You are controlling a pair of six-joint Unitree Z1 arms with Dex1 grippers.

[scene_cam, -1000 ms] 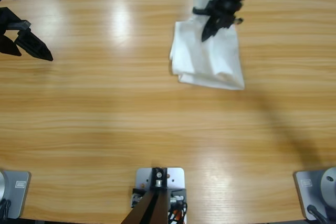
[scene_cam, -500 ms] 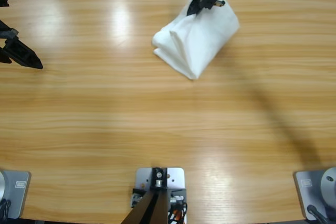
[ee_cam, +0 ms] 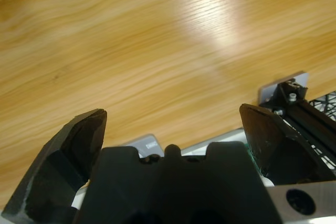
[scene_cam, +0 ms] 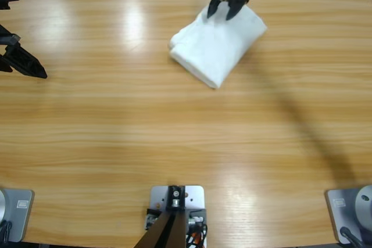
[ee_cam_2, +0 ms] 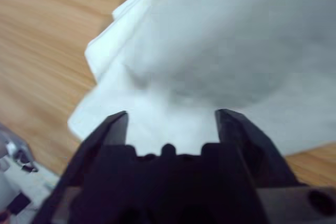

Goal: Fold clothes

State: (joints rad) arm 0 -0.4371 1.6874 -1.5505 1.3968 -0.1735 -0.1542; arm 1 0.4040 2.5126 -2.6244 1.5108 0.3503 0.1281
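T-shirt [scene_cam: 220, 47]: white, folded into a compact bundle, lying flat on the table [scene_cam: 174, 137] in its far half, right of the middle. Long sides run on a slant, from a far right corner to a near corner pointing at the camera.
T-shirt layers: stacked folded edges show along the left side of the bundle in the high view; the right wrist view [ee_cam_2: 220, 51] shows the same stepped edges at one corner, with a soft dip in the cloth just ahead of the gripper. No printed mark shows on the upper face.
Right gripper [scene_cam: 226, 11]: comes down from the top edge of the high view, over the far end of the T-shirt. Jaws are spread apart and hold nothing. In its wrist view [ee_cam_2: 172, 121] the two black tips frame white cloth, which fills the gap between them. Whether the tips touch the fabric cannot be told.
Left gripper [scene_cam: 26, 63]: at the far left edge of the high view, well apart from the T-shirt, over bare wood.
Left gripper jaws: spread wide in the wrist view [ee_cam: 173, 124], with wood grain, a grey plate and the table's edge between them and nothing held.
Table: long, light wood with streaky grain; two bright patches of reflected light on its far half, left of the T-shirt.
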